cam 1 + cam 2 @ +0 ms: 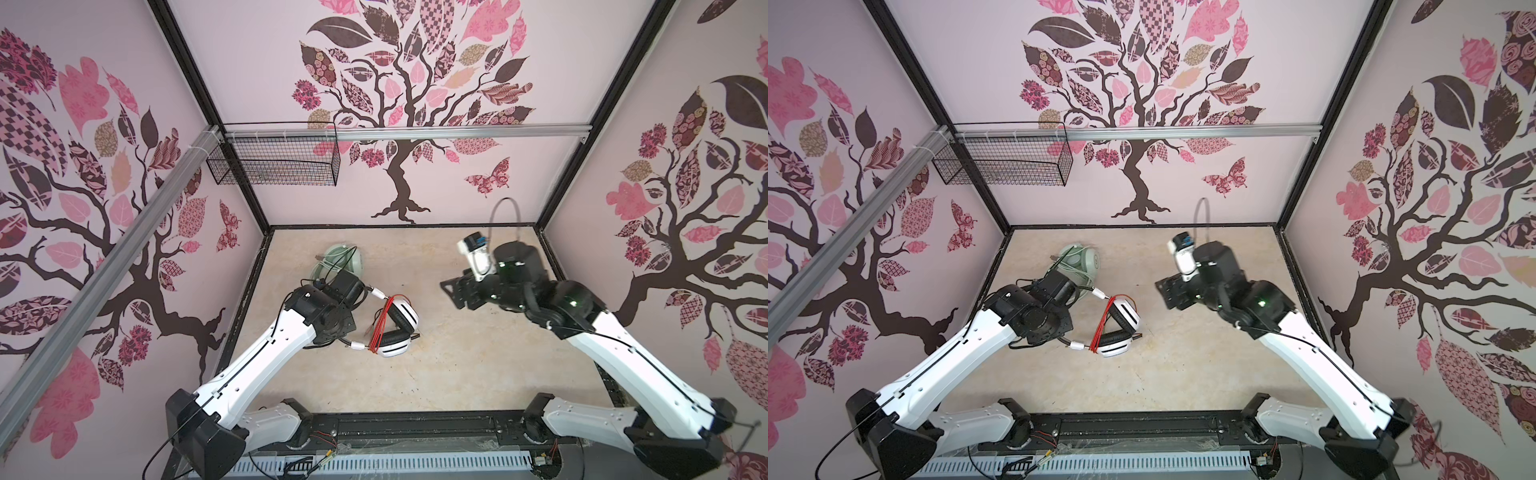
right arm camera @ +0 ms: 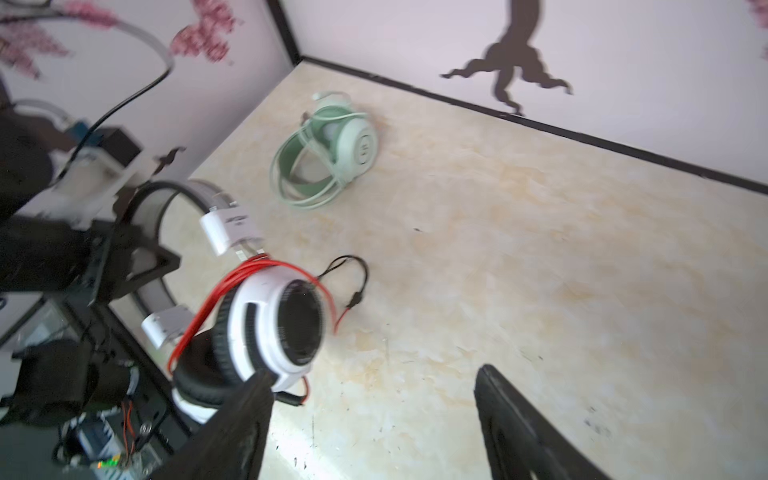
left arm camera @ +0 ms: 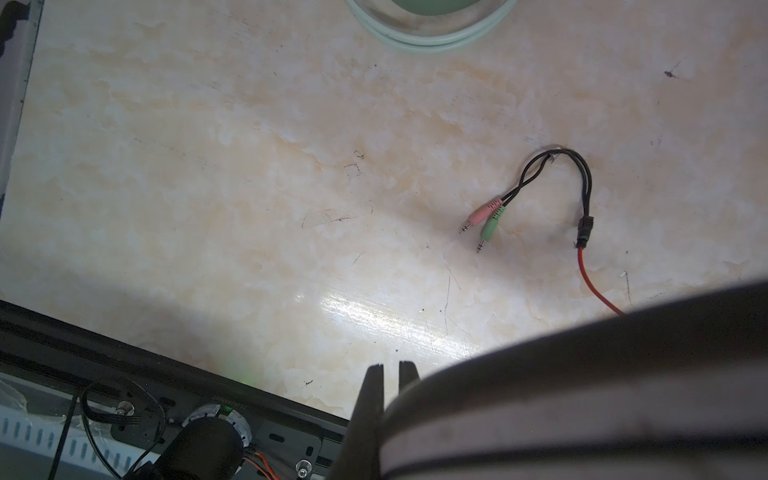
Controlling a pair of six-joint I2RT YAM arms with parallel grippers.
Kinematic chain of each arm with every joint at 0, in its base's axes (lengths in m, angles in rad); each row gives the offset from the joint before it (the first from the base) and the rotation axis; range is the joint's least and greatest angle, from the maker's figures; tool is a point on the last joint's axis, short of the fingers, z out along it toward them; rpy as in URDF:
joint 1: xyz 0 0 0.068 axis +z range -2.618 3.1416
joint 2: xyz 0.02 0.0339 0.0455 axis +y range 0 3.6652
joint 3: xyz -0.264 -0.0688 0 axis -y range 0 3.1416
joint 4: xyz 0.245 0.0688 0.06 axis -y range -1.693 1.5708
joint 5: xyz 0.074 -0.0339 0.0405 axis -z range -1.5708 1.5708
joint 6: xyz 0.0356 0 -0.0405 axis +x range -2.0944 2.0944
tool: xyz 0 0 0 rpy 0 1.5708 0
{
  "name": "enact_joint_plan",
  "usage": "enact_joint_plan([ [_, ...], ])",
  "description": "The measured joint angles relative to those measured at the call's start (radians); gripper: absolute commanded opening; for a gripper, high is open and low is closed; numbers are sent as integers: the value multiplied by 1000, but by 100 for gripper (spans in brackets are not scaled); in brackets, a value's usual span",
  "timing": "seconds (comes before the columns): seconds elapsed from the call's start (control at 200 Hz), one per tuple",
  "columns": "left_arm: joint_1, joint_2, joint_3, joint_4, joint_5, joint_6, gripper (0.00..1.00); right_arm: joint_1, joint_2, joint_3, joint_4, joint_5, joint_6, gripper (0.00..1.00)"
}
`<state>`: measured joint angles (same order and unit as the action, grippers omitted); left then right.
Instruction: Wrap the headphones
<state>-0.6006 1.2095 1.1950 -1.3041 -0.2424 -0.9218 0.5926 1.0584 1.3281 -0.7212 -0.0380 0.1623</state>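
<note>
Under the wall basket [image 1: 274, 162], green headphones [image 1: 337, 258] are seen on the beige table [image 1: 457, 365], white headphones held in the closed left gripper [image 3: 390, 368], right gripper [image 2: 374, 372] spread wide.

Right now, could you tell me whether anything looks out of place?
Yes: the red cable is wound round the white-and-black headphones, but its end with the pink and green plugs lies loose on the table, not tucked in.

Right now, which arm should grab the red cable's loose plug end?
Likely right: the right pincer is open and empty; the left pincer is shut at the white-and-black headphones' headband.
</note>
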Motion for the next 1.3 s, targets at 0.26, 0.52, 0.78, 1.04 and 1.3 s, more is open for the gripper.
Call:
enact_joint_plan([
  [0.26, 47, -61, 112, 4, 133, -1, 0, -130, -137, -352, 174, -227, 115, 80],
  [0.52, 51, -64, 268, 21, 162, -40, 0, -129, -145, -806, 515, -418, 330, 79],
  [0.78, 51, -48, 368, 35, 169, -56, 0, -79, -67, -932, 911, -499, 329, 82],
  [1.04, 51, -27, 409, 37, 193, -58, 0, -68, 201, -983, 1296, -589, 276, 80],
  [1.3, 51, -26, 455, 35, 195, -49, 0, -36, 296, -836, 1269, -529, 189, 75],
])
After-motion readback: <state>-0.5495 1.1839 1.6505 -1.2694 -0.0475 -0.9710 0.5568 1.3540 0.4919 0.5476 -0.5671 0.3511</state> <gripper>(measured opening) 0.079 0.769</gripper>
